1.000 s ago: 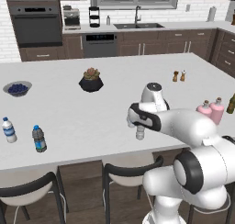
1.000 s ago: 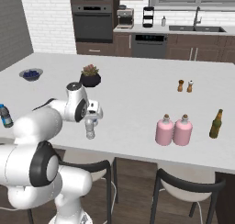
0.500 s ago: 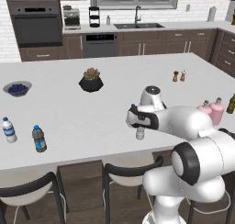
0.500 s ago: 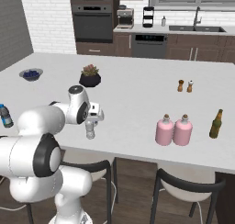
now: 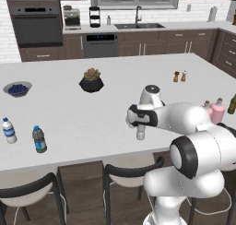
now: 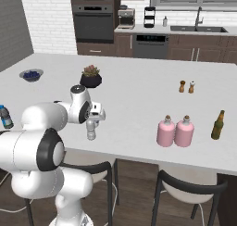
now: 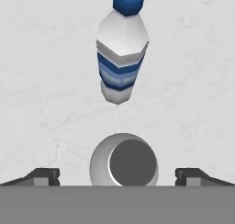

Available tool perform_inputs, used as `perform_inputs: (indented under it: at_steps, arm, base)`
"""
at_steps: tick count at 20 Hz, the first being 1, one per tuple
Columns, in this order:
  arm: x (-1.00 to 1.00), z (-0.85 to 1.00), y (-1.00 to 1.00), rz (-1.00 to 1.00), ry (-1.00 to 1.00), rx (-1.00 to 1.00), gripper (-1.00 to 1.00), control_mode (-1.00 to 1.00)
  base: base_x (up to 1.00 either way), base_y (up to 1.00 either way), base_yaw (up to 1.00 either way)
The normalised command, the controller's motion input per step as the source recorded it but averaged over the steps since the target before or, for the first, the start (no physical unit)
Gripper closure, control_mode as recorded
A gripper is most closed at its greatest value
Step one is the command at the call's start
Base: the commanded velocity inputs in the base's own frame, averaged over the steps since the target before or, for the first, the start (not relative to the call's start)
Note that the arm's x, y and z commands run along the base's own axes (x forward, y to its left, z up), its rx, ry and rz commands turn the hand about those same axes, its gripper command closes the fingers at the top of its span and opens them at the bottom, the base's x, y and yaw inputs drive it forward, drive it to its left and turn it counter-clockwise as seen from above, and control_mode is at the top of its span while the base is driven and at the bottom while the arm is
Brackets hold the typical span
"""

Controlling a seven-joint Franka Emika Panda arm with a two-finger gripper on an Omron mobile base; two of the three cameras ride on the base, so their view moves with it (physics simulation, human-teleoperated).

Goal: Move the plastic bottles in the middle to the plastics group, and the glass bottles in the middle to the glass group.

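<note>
**Open hand poised over the unlabelled bottle**

Hand (image 5: 139, 126) spread as wide as it goes, gripping nothing, with one finger tip on either side of the plain greyish bottle (image 7: 124, 161), viewed from straight above. Bottle upright on the bench (image 5: 69, 104), near the front edge and about midway along. Blue-labelled bottle (image 7: 121, 58) just beyond it. Plastics group (image 5: 39, 139) well apart, toward the left end; pink bottles (image 6: 165, 131) and olive bottle (image 6: 216, 125) off to the right. Probably light, thin-walled and slick, so easily tipped or squashed. Best taken around the body below the shoulder, squeezed gently and lifted straight up.
</note>
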Motion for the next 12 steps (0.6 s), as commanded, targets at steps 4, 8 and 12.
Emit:
perform_inputs:
  at_steps: [4, 8, 12]
  arm:
    - [0.0, -0.02, 0.0, 0.0, 0.0, 0.0, 1.0, -1.0]
    - [0.0, -0.07, 0.0, 0.0, -0.02, 0.01, 1.0, -1.0]
    - [0.0, -0.08, 0.0, 0.0, 0.0, 0.0, 1.0, -1.0]
  base:
    - [0.0, 0.0, 0.0]
    - [0.0, 0.0, 0.0]
    - [0.0, 0.0, 0.0]
